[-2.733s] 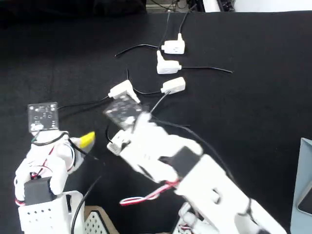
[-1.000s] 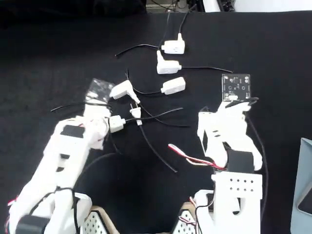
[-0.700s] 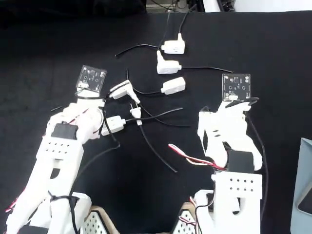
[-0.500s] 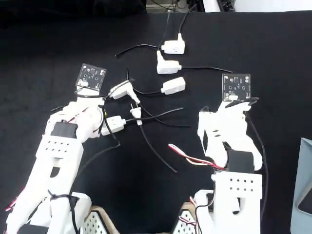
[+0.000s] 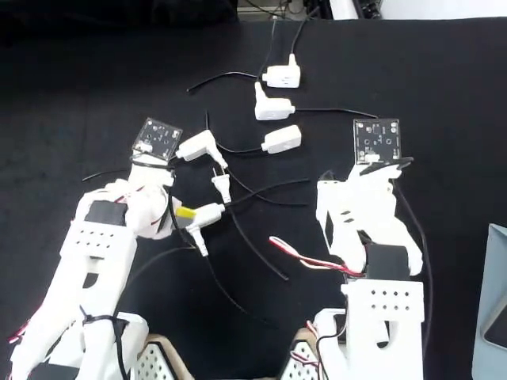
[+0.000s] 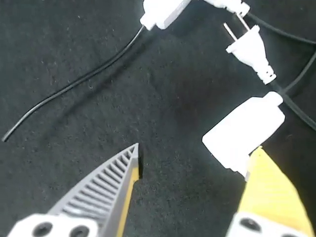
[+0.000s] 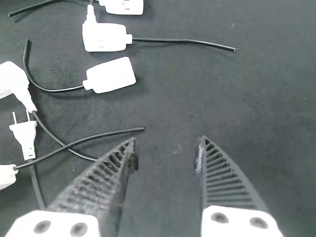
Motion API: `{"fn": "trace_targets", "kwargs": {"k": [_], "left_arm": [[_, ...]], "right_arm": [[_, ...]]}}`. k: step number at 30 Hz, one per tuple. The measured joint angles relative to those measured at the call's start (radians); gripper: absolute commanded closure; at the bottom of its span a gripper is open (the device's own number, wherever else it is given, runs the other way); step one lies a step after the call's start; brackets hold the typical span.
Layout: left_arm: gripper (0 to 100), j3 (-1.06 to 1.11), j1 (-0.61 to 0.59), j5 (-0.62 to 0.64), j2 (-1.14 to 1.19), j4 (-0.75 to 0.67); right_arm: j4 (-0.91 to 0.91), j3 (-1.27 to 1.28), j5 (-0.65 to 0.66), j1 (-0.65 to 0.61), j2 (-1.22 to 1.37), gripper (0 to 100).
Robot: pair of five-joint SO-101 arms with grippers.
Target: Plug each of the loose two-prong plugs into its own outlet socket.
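Observation:
My left gripper (image 6: 195,153) is open low over the black table, and a white corded socket block (image 6: 244,131) rests against its yellow fingertip (image 6: 256,163). Just beyond lies a loose two-prong plug (image 6: 247,47). From above, the same block (image 5: 207,212) sits beside the yellow finger (image 5: 186,212), the two-prong plug (image 5: 220,184) above it and an angled white plug (image 5: 198,145) farther up. My right gripper (image 7: 165,145) is open over bare cloth with nothing between its fingers. Three white sockets (image 7: 109,75) (image 7: 106,37) (image 7: 121,6) lie ahead of it.
Thin black cords (image 5: 253,190) cross the table's middle between the two arms. A red and white wire loop (image 5: 305,257) hangs off the right arm (image 5: 364,214). A grey bin edge (image 5: 495,301) stands at the far right.
The left arm has swung its gripper down and right; the yellow finger now shows, and the white block has slid right and turned. The right arm has shifted slightly left.

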Motion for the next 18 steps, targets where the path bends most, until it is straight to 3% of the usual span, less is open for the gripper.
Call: {"fn": "trace_targets", "kwargs": {"k": [8, 14, 18], "left_arm": [[66, 0.015, 0.044, -0.008, 0.002, -0.015], [66, 0.028, 0.12, -0.008, 0.112, -0.126], [76, -0.011, 0.123, -0.008, 0.284, -0.172]], "right_arm": [[0.0, 0.0, 0.0, 0.0, 0.0, 81.5], [0.0, 0.0, 0.0, 0.0, 0.0, 81.5], [0.0, 0.0, 0.0, 0.0, 0.0, 81.6]]}}
